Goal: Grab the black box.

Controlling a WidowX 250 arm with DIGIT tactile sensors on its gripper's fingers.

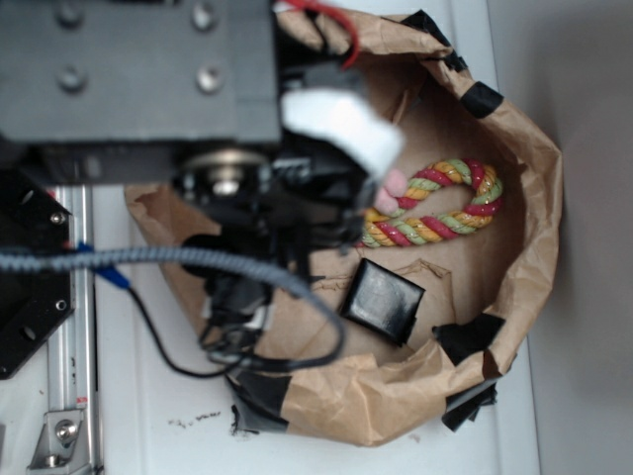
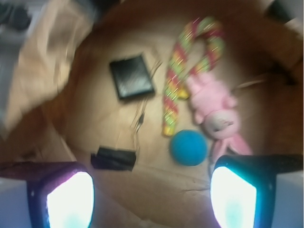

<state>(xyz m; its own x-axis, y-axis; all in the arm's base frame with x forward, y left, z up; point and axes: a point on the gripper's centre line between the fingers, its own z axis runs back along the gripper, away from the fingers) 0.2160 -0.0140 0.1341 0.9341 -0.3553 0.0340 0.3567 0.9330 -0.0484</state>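
The black box (image 2: 131, 76) lies flat on the brown paper nest's (image 1: 396, 396) floor beside the striped rope toy (image 2: 183, 71); glossy, rigid and likely slippery, it suits the spread, empty end effector (image 2: 151, 197) pinching opposite edges.

No legible text, label, brand, number or sign on anything in either view

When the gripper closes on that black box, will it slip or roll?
The black box looks glossy, so it may slip between fingers. Flat and square, lying on brown paper, it probably won't roll. It appears rigid.
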